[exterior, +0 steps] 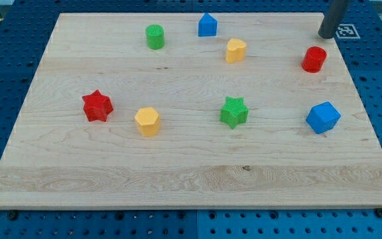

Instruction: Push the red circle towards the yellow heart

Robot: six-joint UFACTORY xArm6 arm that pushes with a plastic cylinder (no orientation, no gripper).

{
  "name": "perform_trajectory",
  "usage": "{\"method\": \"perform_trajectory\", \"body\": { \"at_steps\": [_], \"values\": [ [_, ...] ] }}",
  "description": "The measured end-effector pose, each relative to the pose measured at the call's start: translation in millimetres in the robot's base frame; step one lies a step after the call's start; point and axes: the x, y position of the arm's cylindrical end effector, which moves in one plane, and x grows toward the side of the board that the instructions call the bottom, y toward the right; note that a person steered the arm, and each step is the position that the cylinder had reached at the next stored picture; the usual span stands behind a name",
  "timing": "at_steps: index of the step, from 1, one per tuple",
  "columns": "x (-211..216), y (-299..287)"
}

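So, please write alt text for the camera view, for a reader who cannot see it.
My tip rests at the wooden board's top right, just above the red circle. The yellow heart lies to that circle's left, with other coloured blocks scattered around.

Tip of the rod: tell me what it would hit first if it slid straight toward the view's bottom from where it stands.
My tip would probably meet the red circle first, just below and slightly left; it might only clip its right edge.

Colours: red circle, yellow heart, red star, yellow hexagon, green star, green cylinder, two blue blocks. Counter pale wood grain. Rod dark grey, my tip.
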Motion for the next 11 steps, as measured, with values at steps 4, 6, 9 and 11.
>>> {"method": "perform_trajectory", "body": {
  "at_steps": [4, 6, 9, 11],
  "values": [
    [123, -8],
    [87, -33],
    [78, -47],
    [83, -65]
  ]
}}
